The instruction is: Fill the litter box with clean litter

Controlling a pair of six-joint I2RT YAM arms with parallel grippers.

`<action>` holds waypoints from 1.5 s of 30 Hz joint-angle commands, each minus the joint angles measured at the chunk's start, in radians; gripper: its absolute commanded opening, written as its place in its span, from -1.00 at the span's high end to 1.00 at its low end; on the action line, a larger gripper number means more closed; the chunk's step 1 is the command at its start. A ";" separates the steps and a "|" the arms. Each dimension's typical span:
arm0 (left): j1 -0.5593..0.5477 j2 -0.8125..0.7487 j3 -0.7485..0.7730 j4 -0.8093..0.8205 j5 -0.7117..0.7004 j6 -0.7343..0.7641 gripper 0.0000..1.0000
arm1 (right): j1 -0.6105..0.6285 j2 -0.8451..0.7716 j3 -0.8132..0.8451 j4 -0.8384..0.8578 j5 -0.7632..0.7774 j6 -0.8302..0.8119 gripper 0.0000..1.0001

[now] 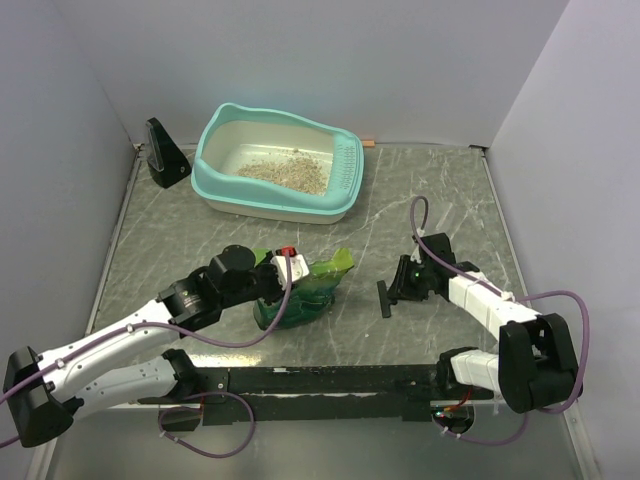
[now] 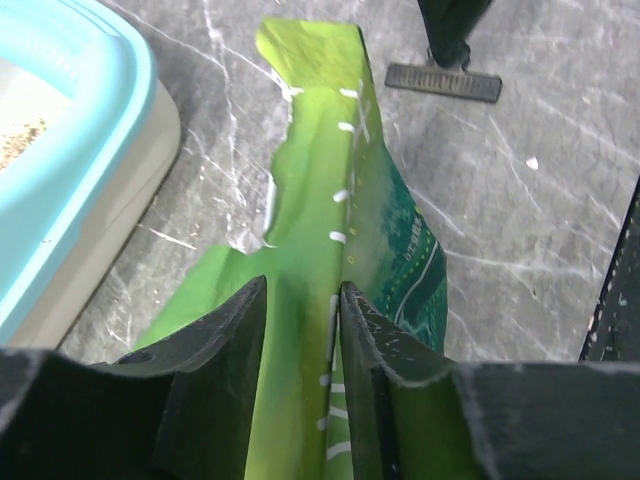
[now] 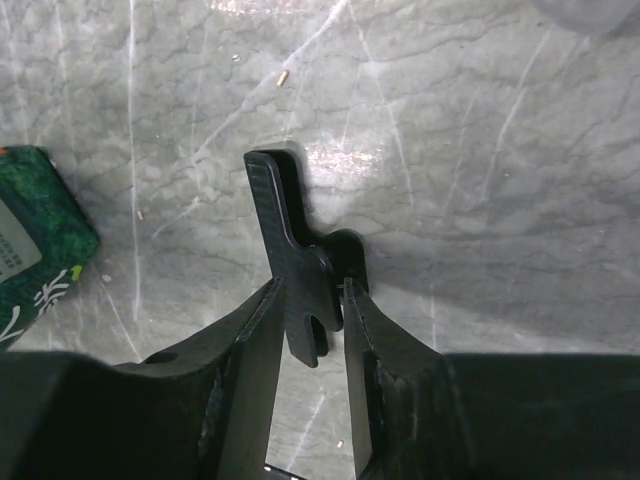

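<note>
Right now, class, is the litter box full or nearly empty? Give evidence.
Nearly empty: the litter box holds only a thin patch of clean litter; bare cream floor surrounds it.

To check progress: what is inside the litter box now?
In the litter box, a thin patch of tan litter covers part of the cream floor. The near wall hides the floor strip behind it.
</note>
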 commanded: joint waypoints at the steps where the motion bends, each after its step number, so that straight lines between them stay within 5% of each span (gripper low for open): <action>1: -0.002 -0.042 0.012 0.075 -0.036 -0.016 0.18 | -0.008 -0.001 -0.025 0.053 -0.033 0.017 0.27; 5: -0.002 -0.051 0.012 0.073 -0.051 -0.022 0.15 | -0.008 0.009 -0.033 0.074 -0.043 0.030 0.29; 11: -0.003 -0.071 -0.002 0.093 -0.070 -0.021 0.12 | -0.006 0.008 -0.033 0.101 -0.044 0.042 1.00; 17: -0.002 -0.098 0.035 0.112 -0.145 -0.019 0.12 | -0.008 -0.085 -0.036 0.081 -0.009 0.031 1.00; 22: -0.002 -0.068 0.231 -0.021 -0.191 -0.139 0.01 | -0.004 -0.281 0.010 -0.033 0.048 0.001 1.00; 30: -0.002 0.033 0.489 -0.215 0.099 -0.450 0.07 | 0.093 -0.541 0.212 -0.145 -0.050 -0.084 1.00; 45: -0.002 -0.056 0.286 0.205 0.300 -0.904 -0.16 | 0.512 -0.488 0.665 -0.252 -0.208 -0.228 1.00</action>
